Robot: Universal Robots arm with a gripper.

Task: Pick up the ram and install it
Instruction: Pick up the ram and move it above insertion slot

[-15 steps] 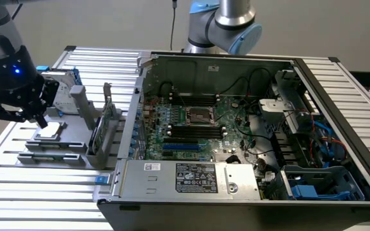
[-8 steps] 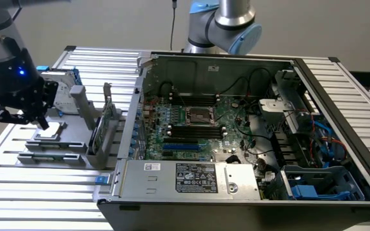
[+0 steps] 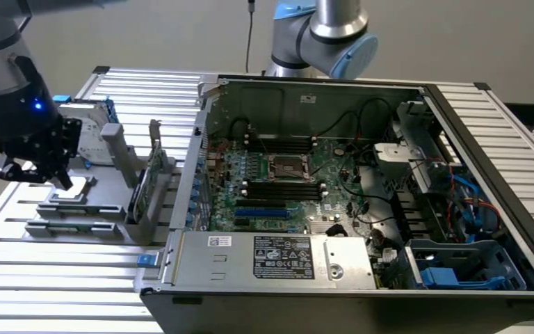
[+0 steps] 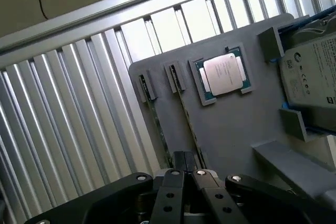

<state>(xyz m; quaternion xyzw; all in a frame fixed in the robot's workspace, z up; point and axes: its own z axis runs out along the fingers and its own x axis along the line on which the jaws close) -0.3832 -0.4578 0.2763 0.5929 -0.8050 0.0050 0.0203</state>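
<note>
Well, your end effector hung, jaws together, above the ram on the grey holder; you needed them parted and squared to its thin edge.

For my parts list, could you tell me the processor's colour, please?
The processor is silver, green-rimmed; best in the wrist view.

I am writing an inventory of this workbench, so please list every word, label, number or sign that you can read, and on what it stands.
No text can be read with certainty.
Black label on the silver power supply box: lines and symbols, too small.
Small white sticker on that box: too small.
Square silver processor chip: faint engraving, blurred.
White label on the silver hard drive: print and logos, blurred.
</note>
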